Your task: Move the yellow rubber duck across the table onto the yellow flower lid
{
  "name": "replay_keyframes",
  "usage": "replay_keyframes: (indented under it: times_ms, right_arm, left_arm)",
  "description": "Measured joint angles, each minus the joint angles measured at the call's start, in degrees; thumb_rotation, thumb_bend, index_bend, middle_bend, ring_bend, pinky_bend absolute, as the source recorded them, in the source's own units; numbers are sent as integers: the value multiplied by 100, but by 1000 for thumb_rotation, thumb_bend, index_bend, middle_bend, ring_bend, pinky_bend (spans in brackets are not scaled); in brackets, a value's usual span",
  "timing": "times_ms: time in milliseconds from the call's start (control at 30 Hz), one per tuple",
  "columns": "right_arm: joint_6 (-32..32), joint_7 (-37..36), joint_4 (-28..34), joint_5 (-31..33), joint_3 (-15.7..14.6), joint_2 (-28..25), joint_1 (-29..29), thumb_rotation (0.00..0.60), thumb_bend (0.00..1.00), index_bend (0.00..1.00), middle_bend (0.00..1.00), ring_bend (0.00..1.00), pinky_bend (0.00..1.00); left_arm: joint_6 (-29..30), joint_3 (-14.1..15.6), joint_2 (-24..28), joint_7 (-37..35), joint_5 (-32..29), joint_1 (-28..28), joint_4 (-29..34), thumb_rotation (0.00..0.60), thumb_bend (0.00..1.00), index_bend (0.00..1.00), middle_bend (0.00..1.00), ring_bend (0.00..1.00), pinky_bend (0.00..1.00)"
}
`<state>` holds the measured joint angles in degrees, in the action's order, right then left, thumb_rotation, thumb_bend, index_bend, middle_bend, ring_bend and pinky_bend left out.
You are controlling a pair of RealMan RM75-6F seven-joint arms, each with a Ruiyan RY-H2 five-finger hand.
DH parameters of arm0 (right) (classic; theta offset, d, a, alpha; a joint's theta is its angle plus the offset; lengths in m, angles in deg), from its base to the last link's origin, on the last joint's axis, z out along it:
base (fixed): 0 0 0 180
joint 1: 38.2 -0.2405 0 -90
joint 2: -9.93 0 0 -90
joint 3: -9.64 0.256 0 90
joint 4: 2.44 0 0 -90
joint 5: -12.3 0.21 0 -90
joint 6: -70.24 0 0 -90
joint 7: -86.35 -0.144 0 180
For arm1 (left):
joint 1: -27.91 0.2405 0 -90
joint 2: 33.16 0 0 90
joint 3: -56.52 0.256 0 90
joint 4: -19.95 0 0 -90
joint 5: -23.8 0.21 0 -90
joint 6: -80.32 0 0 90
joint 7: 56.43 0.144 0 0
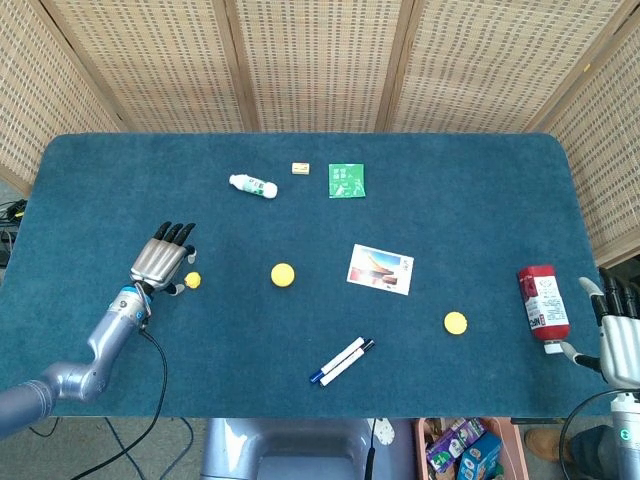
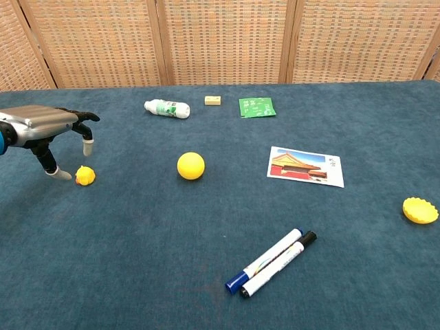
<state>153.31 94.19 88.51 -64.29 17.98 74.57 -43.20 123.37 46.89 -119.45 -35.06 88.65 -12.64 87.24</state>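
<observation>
The small yellow rubber duck [image 1: 192, 280] [image 2: 84, 176] sits on the blue table at the left. My left hand [image 1: 160, 260] [image 2: 48, 127] hovers just left of it with fingers spread, its thumb tip close beside the duck and nothing held. The yellow flower lid [image 1: 455, 322] [image 2: 420, 210] lies far to the right, near the front edge. My right hand [image 1: 620, 335] stays open off the table's right edge and appears only in the head view.
A yellow ball [image 1: 283, 274] [image 2: 191, 166] lies between duck and lid. A postcard [image 1: 380, 269], two markers [image 1: 342, 361], a white bottle [image 1: 253, 185], a green packet [image 1: 346, 180] and a small block [image 1: 300, 168] are scattered about. A red bottle [image 1: 541, 300] lies at the right edge.
</observation>
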Motion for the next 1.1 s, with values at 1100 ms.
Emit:
replay_keyframes:
  times_ms: [1100]
  right_arm:
    - [5,15,-19,125,32,14,-9,600,0,0,0,0,0]
  left_arm:
    - [193,106,4,-428,-4,-184,167,600,292,570,0,0,0]
